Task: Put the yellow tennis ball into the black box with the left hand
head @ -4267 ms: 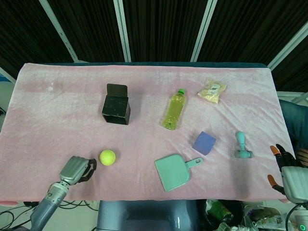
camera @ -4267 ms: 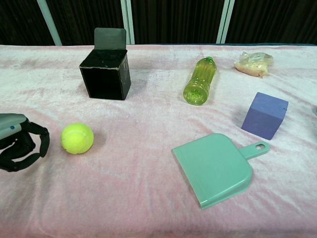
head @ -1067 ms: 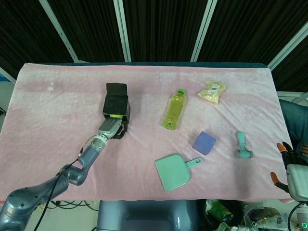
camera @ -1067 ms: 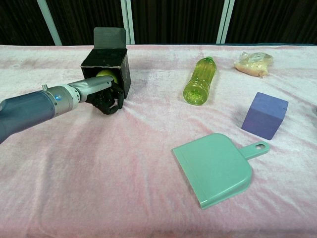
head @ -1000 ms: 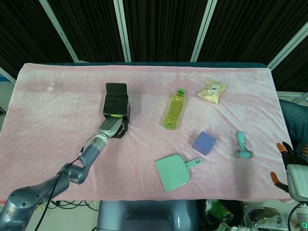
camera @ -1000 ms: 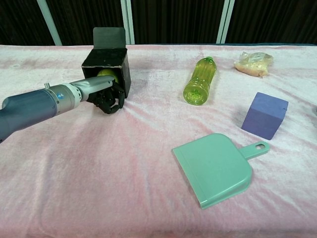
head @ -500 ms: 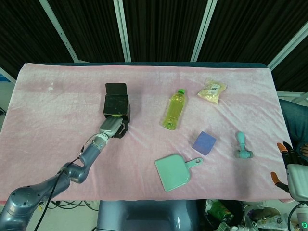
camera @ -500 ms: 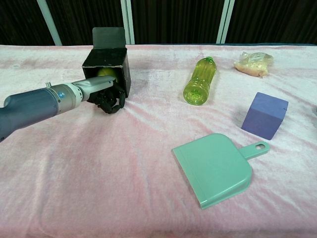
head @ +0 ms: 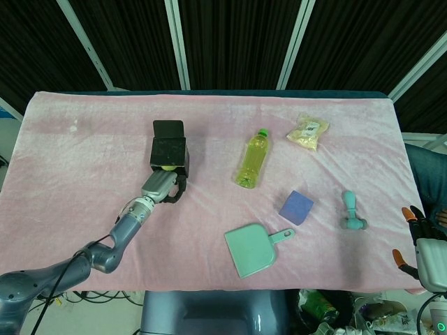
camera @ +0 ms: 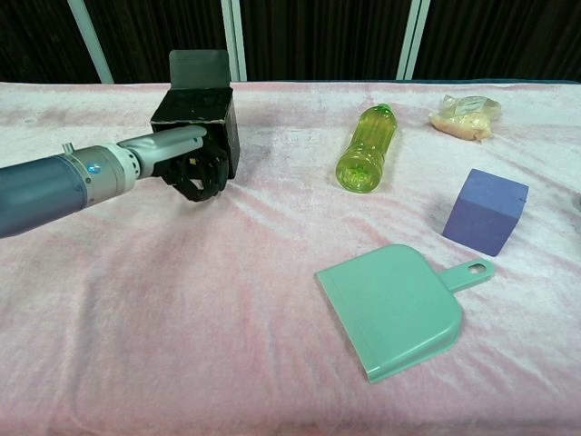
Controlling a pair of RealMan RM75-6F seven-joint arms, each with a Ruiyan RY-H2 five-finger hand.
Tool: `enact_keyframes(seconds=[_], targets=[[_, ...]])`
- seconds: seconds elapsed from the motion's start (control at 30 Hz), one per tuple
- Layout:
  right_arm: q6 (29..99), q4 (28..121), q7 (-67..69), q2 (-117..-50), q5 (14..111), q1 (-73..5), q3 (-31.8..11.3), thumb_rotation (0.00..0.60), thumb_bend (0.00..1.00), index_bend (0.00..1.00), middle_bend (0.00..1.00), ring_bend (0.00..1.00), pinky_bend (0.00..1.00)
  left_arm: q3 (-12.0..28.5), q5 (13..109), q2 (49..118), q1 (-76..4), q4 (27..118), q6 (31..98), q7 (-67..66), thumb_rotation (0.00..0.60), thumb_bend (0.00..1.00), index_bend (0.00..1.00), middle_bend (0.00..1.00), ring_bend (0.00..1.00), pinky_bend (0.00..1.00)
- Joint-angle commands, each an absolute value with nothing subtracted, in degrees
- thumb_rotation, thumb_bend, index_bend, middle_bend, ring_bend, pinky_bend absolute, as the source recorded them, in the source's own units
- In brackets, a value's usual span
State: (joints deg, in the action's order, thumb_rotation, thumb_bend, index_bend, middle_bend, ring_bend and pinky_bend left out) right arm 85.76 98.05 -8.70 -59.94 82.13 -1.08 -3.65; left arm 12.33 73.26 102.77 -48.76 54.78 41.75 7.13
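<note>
Left hand empty at the box, ball inside

The left hand [camera: 186, 162] hovers with dark fingers [camera: 201, 175] spread apart, holding nothing, just before the black box [head: 168, 154]. The yellow tennis ball [head: 168, 167] lies in the box's near edge. The right hand [head: 419, 246] hovers at the table's right corner, open and holding nothing.

bottle [head: 251, 159] right of black box [head: 168, 154]

Robot test lab, pink-clothed table [head: 84, 146], black slatted backdrop [head: 237, 42], loose cables [head: 105, 296]
</note>
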Motion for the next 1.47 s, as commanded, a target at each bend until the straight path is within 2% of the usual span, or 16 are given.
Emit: enact_keyframes(seconds=[0.03,0.17,0.3,0.4,0.5,0.6,0.8,1.07,1.33,1.47], targets=[[85.75,98.07,-8.70,-59.90,82.13,-1.07,-3.64,0.600,0.25,0.10,0.06,0.16,0.32,12.27,72.79,101.81,-48.10,56.21,43.14,5.46,0.600,0.64,0.60,0.45,0.33,0.51],[85.70,98.09,-8.65,-59.85,81.91,-1.09,-3.76,0.600,0.25,0.10,0.06,0.16,0.32,11.34,72.31,100.38,-47.52,59.40,42.61,4.12,0.600,0.63,0.55,0.40,0.29,0.45],[85.81,98.02,-8.53,-59.74,81.72,-1.05,-3.92,0.600,0.25,0.10,0.06,0.16,0.32,9.60,72.39,96.35,-46.29,67.35,42.40,2.24,0.600,0.52,0.43,0.29,0.14,0.25],[85.76,98.02,-8.37,-59.69,81.63,-1.06,-3.97,0.600,0.25,0.10,0.06,0.16,0.32,7.90,70.90,91.14,-45.05,76.62,43.01,-3.88,0.600,0.45,0.32,0.21,0.05,0.14],[85.66,98.03,-8.41,-59.69,81.69,-1.07,-3.89,0.600,0.25,0.10,0.06,0.16,0.32,6.12,69.29,86.15,-43.48,85.77,45.67,-11.19,0.600,0.40,0.26,0.17,0.01,0.09],[85.76,98.10,-8.51,-59.73,81.89,-1.07,-3.85,0.600,0.25,0.10,0.06,0.16,0.32,4.54,67.52,81.42,-41.58,94.65,49.34,-17.38,0.600,0.35,0.23,0.15,0.01,0.09],[85.94,98.13,-8.66,-59.77,82.19,-1.04,-3.79,0.600,0.25,0.10,0.06,0.16,0.32,1.50,71.05,73.17,-35.43,107.87,62.20,-24.98,0.600,0.33,0.22,0.14,0.01,0.06],[86.29,97.35,-8.29,-59.62,83.03,-1.22,-3.92,0.600,0.22,0.10,0.05,0.16,0.32,-2.41,81.34,67.36,-25.26,110.14,79.10,-25.26,0.600,0.30,0.21,0.12,0.00,0.04],[88.05,95.55,-7.46,-60.93,85.46,-1.51,-4.27,0.600,0.20,0.10,0.05,0.16,0.32,-4.43,85.04,63.05,-17.42,108.38,89.09,-19.42,0.600,0.30,0.20,0.10,0.00,0.01],[87.92,95.19,-7.89,-61.31,85.17,-1.57,-4.34,0.600,0.20,0.10,0.05,0.16,0.32,-4.77,85.43,61.14,-15.33,105.21,90.06,-12.55,0.600,0.30,0.20,0.10,0.00,0.00]])
